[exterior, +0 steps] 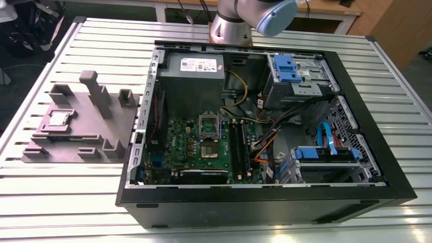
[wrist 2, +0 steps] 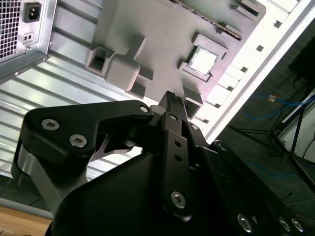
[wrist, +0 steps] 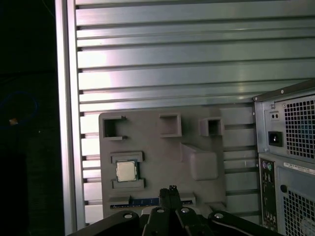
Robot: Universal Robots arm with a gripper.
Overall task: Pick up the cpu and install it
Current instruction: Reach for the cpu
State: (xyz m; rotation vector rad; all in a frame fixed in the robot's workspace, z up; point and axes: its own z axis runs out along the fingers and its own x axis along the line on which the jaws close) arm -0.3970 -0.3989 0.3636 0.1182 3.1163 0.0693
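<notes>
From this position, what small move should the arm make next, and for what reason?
Probably a short sideways shift, to bring the gripper straight over the cpu before any descent. The cpu lies untouched in its recess on the grey fixture. In both wrist views the gripper hangs clear above the fixture and is off to one side of the cpu.

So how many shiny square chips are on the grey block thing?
1: the cpu lies in a recess on the grey fixture, at the exterior view's left of the computer case.
</notes>
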